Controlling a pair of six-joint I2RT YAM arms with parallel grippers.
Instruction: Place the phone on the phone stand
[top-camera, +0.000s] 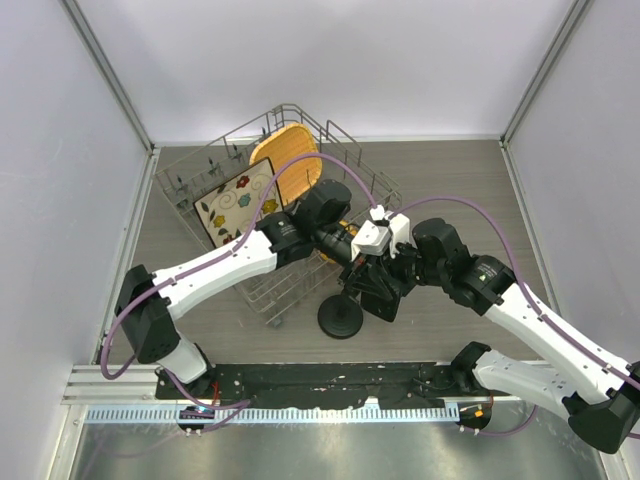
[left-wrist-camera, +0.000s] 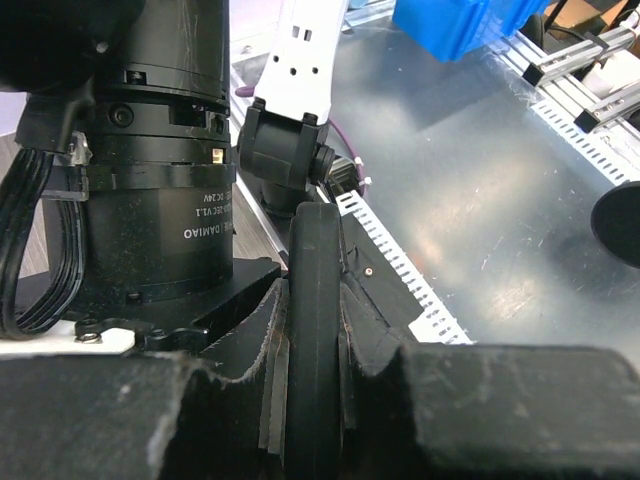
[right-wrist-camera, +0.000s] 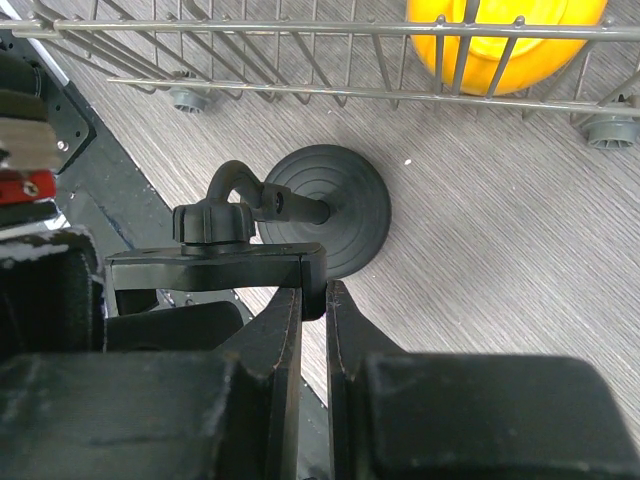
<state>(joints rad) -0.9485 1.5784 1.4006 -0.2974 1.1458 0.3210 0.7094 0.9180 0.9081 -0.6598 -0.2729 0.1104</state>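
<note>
While right fingers (right-wrist-camera: 272, 345) grip the phone stand (right-wrist-camera: 345, 205), left fingers (left-wrist-camera: 245, 345) pinch the phone (left-wrist-camera: 315, 300).

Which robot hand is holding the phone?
The left gripper: the thin black phone sits edge-on in its grip. The right gripper pinches the phone stand instead.

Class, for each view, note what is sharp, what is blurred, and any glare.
Left wrist: the phone edge sharp, left fingers soft, sheen on the metal sheet. Right wrist: the phone stand crisp, right fingers soft. Top external: even, diffuse light.
</note>
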